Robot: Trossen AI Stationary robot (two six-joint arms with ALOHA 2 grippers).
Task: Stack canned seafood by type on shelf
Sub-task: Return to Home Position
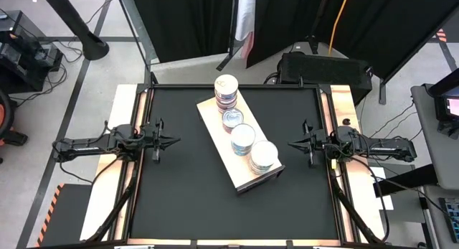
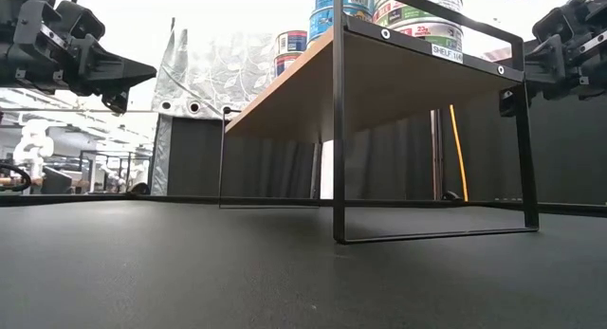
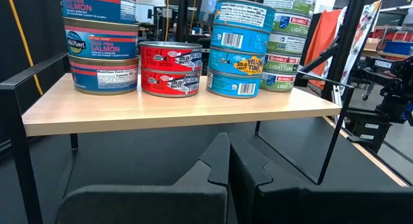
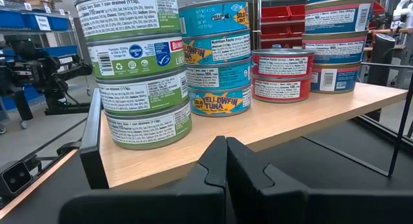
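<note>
Green-labelled tins [image 4: 139, 75] form a tall stack at the near end of the shelf [image 1: 222, 145], which stands diagonally mid-counter [image 1: 179, 199]; the other tins [image 1: 233, 120] are stacked in line behind, toward the far end. Left hand [image 1: 168, 141] and right hand [image 1: 294, 143] are closed, empty, and well apart from the shelf. Judged risk: a knock to the thin shelf frame, or an off-centre tin, could topple a tall stack.

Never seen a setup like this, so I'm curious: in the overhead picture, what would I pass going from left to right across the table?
Left gripper → pink-sided stack of tins at the shelf's upper-left end → green-sided stack at its lower-right end → right gripper.
</note>
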